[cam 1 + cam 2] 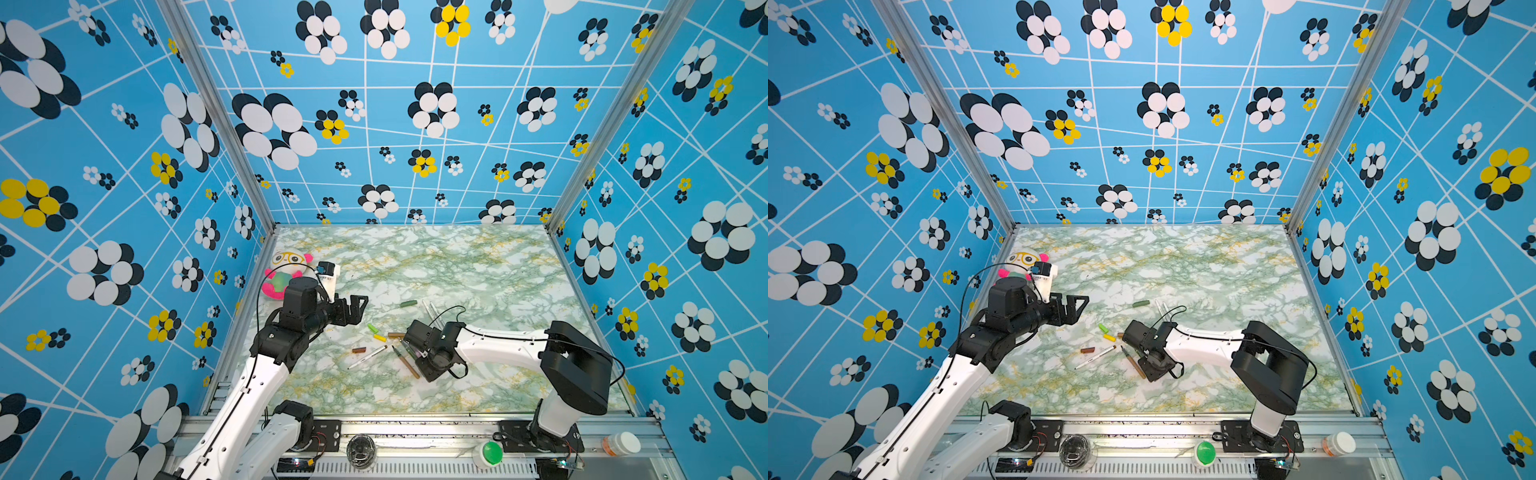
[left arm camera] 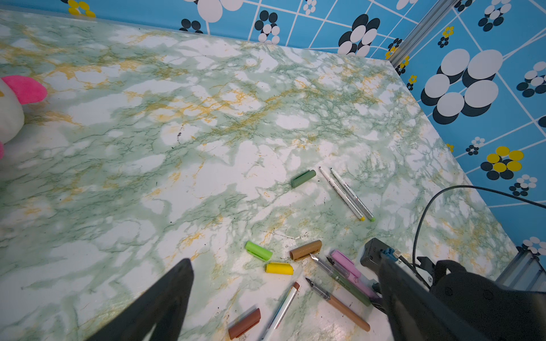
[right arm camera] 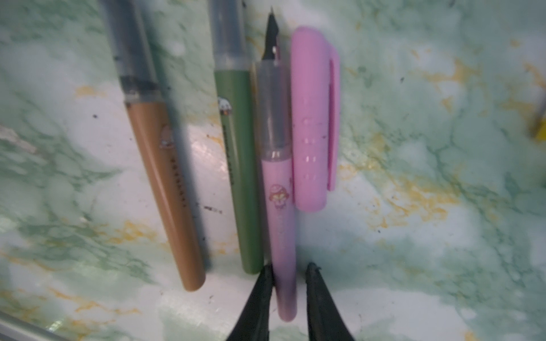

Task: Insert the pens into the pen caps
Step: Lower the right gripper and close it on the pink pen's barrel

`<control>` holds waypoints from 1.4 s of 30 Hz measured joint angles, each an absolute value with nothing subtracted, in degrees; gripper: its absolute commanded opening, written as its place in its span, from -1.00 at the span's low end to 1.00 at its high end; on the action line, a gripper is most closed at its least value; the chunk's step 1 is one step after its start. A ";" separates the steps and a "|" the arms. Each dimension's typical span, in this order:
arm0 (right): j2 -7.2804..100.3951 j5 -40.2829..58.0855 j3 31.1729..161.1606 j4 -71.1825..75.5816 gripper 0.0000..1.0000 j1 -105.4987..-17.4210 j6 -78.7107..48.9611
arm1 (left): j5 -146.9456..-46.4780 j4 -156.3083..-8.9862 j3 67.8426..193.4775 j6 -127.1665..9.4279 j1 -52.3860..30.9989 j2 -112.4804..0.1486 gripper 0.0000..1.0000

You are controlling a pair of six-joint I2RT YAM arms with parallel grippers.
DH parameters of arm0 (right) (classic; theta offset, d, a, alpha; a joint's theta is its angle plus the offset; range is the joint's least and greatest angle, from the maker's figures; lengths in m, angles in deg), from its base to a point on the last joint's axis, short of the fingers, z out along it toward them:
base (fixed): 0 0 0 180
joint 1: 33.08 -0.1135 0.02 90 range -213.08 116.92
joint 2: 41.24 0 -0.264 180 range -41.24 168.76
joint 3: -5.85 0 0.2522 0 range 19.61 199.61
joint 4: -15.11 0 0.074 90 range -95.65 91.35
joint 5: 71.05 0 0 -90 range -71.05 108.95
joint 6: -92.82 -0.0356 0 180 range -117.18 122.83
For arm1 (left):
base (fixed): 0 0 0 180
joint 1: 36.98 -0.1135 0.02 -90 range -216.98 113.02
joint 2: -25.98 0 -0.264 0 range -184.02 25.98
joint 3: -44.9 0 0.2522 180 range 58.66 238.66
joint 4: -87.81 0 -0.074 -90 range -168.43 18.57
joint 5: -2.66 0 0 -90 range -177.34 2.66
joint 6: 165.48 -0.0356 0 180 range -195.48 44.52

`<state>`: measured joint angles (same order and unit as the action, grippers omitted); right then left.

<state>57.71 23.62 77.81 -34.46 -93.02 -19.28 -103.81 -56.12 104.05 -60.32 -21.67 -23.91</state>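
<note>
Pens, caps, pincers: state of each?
pink pen, uncapped, flat
dark-green pen, uncapped, flat
tan pen, uncapped, flat
brown-tipped pen, uncapped, flat
yellow-tipped pen, uncapped, flat
light-green-tipped pen, uncapped, flat
pink cap, loose, beside pink pen
dark-green cap, loose
light-green cap, loose
yellow cap, loose
tan cap, loose
brown cap, loose
left pincer, open, empty
right pincer, open, straddling pink pen, not clamped

A: How is the scene lit?
B: Brightly and evenly from above; soft shadows are cast on the bench (image 1: 498, 270).
A: Sharpness?
B: The walls (image 1: 104, 208) are bowed at the edges in both top views; the right wrist view is blurred, the pink pen (image 3: 280, 206) smeared.
</note>
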 measured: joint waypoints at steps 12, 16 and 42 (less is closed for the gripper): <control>59.40 23.88 79.91 -35.73 -0.70 -93.19 -17.93 | -103.81 -56.12 104.05 -60.32 -21.67 -23.91 0.98; 59.40 24.17 79.95 -35.75 -0.76 -93.41 -17.32 | -103.81 -56.14 104.05 -60.32 -21.67 -23.91 0.98; 64.82 29.30 86.86 -38.86 -0.53 -93.43 -14.69 | -103.83 -56.12 104.05 -60.10 -21.56 -23.91 0.99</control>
<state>64.82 29.30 86.86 -38.86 -93.43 -14.69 -103.83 -56.12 104.05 -60.10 -21.56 -23.91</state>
